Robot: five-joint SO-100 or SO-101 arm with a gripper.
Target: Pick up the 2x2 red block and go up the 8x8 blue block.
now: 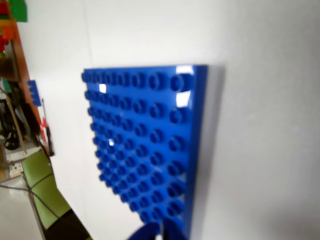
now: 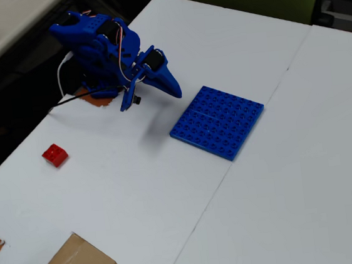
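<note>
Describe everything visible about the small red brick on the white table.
The small bright red plastic brick is glossy, squarish, with round studs on top, seemingly four. It sits flat and upright on the white table, turned at an angle to the table edge, near the left side of the overhead view. Nothing touches it except the table. It lies well apart from the flat blue studded baseplate and from the blue gripper. The wrist view does not show it.
</note>
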